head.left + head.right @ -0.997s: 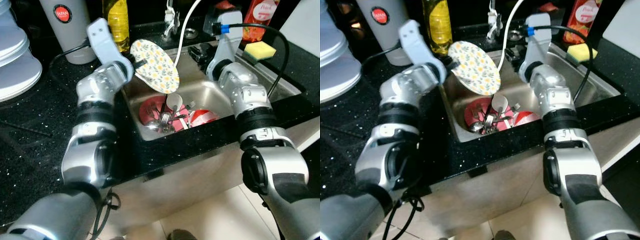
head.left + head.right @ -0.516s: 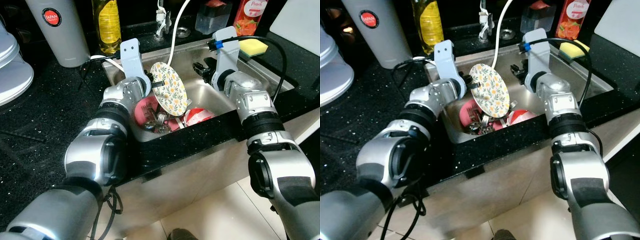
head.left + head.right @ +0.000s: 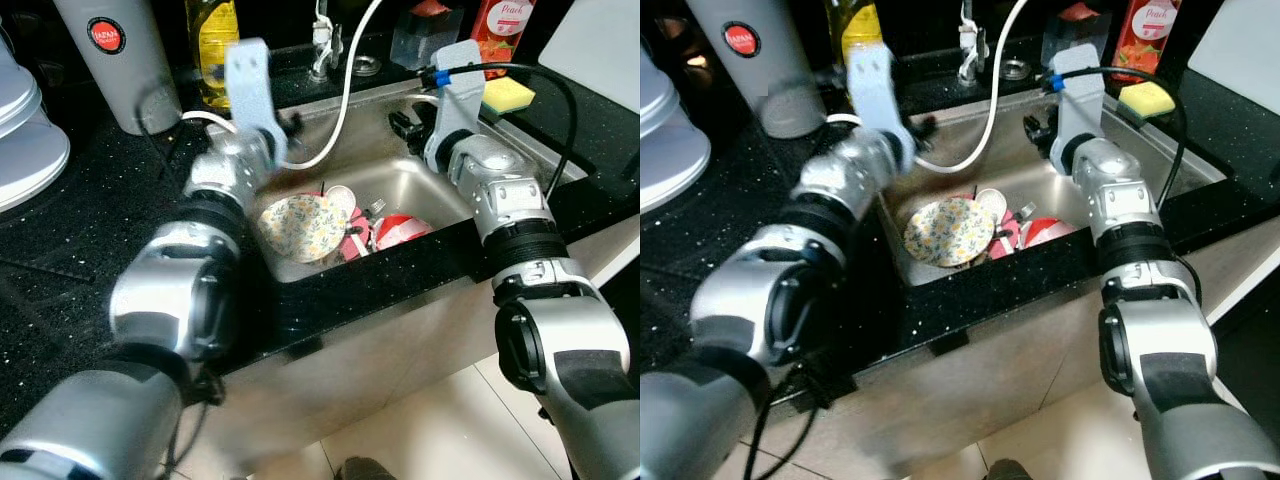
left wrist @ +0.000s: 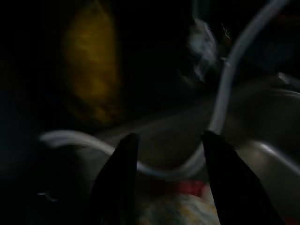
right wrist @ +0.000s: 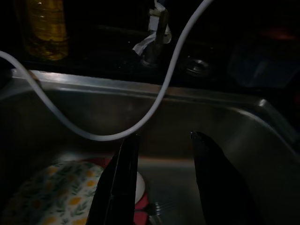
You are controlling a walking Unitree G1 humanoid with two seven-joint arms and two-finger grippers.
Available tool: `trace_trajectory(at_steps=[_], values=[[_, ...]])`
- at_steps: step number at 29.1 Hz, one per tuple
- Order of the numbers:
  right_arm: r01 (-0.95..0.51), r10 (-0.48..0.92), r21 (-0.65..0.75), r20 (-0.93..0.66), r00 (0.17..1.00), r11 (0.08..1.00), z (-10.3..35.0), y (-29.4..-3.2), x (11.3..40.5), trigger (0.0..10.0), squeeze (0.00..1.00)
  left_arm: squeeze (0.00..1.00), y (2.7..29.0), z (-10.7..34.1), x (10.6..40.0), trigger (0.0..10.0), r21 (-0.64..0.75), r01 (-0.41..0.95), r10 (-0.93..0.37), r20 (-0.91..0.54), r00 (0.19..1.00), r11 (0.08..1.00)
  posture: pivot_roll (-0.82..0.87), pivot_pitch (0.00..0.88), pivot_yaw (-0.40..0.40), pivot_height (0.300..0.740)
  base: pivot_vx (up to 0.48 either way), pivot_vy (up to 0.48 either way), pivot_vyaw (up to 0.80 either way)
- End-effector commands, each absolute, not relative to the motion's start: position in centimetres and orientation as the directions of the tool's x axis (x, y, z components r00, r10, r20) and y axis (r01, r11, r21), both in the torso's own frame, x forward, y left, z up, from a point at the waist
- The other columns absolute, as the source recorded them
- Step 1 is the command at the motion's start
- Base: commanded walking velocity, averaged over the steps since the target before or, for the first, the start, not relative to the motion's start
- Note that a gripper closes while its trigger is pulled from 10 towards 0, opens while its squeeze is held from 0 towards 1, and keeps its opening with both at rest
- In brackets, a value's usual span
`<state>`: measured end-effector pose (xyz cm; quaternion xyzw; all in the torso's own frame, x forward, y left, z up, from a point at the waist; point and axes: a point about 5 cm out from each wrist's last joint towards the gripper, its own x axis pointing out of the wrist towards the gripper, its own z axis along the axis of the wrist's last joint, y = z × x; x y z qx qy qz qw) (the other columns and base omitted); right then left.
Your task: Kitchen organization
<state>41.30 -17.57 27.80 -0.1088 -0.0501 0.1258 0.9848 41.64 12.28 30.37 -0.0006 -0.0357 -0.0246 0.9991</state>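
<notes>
counter point(image 3: 80, 230) black, sink point(image 3: 420, 180) set in it | floral plate point(image 3: 303, 225) lay in sink on red dishes point(image 3: 400, 232), below and just ahead of left pincer point(image 4: 166, 140), fingers apart, empty | right pincer point(image 5: 161, 140) spread, empty, over sink | risk: white hose point(image 3: 340, 100) near both pincers could snag a reach

The left arm point(image 3: 215, 190) is smeared by motion beside the sink point(image 3: 520, 140), so its claw cannot be made out in the head views. In the dark, blurry left wrist view the yellow bottle point(image 4: 91, 75) is only a glow. In the sink, the flowered plate point(image 3: 303, 226) covers most of the red dishes point(image 3: 400, 230), and the cutlery point(image 3: 365, 215) there is too small to sort.
</notes>
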Motion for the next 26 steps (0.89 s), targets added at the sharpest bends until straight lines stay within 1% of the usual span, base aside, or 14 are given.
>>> trace_trajectory(at_steps=[1, 2, 3, 4, 7, 10, 11, 14, 17, 18, 19, 20, 21, 26], values=[[-0.190, 0.228, -0.250, 0.130, 0.965, 0.949, 29.2, -18.5, 41.2, 10.0, 0.00, 0.00, 16.0, 30.5, 40.5, 10.0, 0.059, -0.121, 0.116, 0.078, 0.990, 0.991, 0.00, 0.046, 0.009, 0.740, 0.000, 0.000, 0.00], [-0.190, 0.228, -0.250, 0.130, 0.965, 0.949, 29.2, -18.5, 41.2, 10.0, 0.00, 0.00, 16.0, 30.5, 40.5, 10.0, 0.059, -0.121, 0.116, 0.078, 0.990, 0.991, 0.00, 0.046, 0.009, 0.740, 0.000, 0.000, 0.00], [-0.198, 0.230, -0.192, 0.158, 0.960, 0.961, 29.6, -18.9, 41.1, 10.0, 0.00, 0.00, 18.8, 30.2, 38.7, 10.0, 0.082, -0.249, 0.240, 0.103, 0.965, 0.965, 0.01, 0.048, 0.012, 0.740, 0.000, 0.000, 0.00], [-0.215, 0.242, -0.162, 0.168, 0.956, 0.963, 29.7, -18.9, 41.1, 10.0, 0.00, 0.00, 19.8, 29.9, 37.8, 10.0, 0.085, -0.316, 0.306, 0.108, 0.946, 0.945, 0.01, 0.048, 0.012, 0.740, 0.000, 0.000, 0.00], [-0.244, 0.267, -0.136, 0.187, 0.945, 0.960, 30.0, -18.6, 41.0, 10.0, 0.00, 0.00, 20.8, 29.3, 36.6, 10.0, 0.084, -0.388, 0.379, 0.102, 0.920, 0.918, 0.03, 0.053, 0.010, 0.740, 0.000, 0.000, 0.00], [-0.397, 0.408, -0.097, 0.247, 0.879, 0.913, 30.6, -16.6, 40.5, 10.0, 0.00, 0.00, 22.8, 28.2, 33.9, 10.0, 0.091, -0.553, 0.545, 0.096, 0.833, 0.828, 0.04, 0.052, 0.007, 0.740, 0.000, 0.000, 0.00], [-0.397, 0.408, -0.097, 0.247, 0.879, 0.913, 30.6, -16.6, 40.5, 10.0, 0.00, 0.00, 22.8, 28.2, 33.9, 10.0, 0.091, -0.553, 0.545, 0.096, 0.833, 0.828, 0.04, 0.052, 0.007, 0.740, 0.000, 0.000, 0.00], [-0.593, 0.599, -0.114, 0.266, 0.755, 0.797, 30.9, -13.1, 39.6, 10.0, 0.00, 0.00, 25.7, 27.5, 31.7, 10.0, 0.070, -0.687, 0.684, 0.055, 0.727, 0.724, 0.05, 0.048, 0.002, 0.740, 0.000, 0.000, 0.00], [-0.620, 0.630, -0.128, 0.254, 0.734, 0.774, 30.8, -12.2, 39.5, 10.0, 0.00, 0.00, 26.2, 27.5, 31.2, 10.0, 0.072, -0.705, 0.704, 0.045, 0.709, 0.705, 0.06, 0.046, -0.001, 0.740, 0.000, 0.000, 0.00], [-0.649, 0.661, -0.135, 0.229, 0.715, 0.749, 30.6, -11.0, 39.6, 10.0, 0.00, 0.00, 26.8, 27.4, 30.7, 10.0, 0.079, -0.722, 0.721, 0.041, 0.692, 0.688, 0.06, 0.043, -0.003, 0.740, 0.000, 0.000, 0.00], [-0.710, 0.722, -0.138, 0.184, 0.667, 0.690, 30.3, -8.5, 39.6, 10.0, 0.00, 0.00, 27.5, 27.2, 29.7, 10.0, 0.082, -0.744, 0.746, 0.013, 0.666, 0.663, 0.07, 0.040, -0.006, 0.740, 0.000, 0.000, 0.00], [-0.710, 0.722, -0.138, 0.184, 0.667, 0.690, 30.3, -8.5, 39.6, 10.0, 0.00, 0.00, 27.5, 27.2, 29.7, 10.0, 0.082, -0.744, 0.746, 0.013, 0.666, 0.663, 0.07, 0.040, -0.006, 0.740, 0.000, 0.000, 0.00], [-0.756, 0.769, -0.146, 0.170, 0.617, 0.639, 30.2, -6.9, 39.3, 10.0, 0.00, 0.00, 27.7, 26.8, 29.0, 10.0, 0.060, -0.759, 0.761, -0.038, 0.647, 0.649, 0.09, 0.038, -0.011, 0.740, 0.000, 0.000, 0.00], [-0.783, 0.795, -0.147, 0.182, 0.579, 0.604, 30.4, -5.9, 38.8, 10.0, 0.00, 0.00, 28.0, 25.4, 28.2, 10.0, 0.018, -0.776, 0.769, -0.146, 0.622, 0.631, 0.10, 0.038, -0.018, 0.740, 0.000, 0.000, 0.00]])
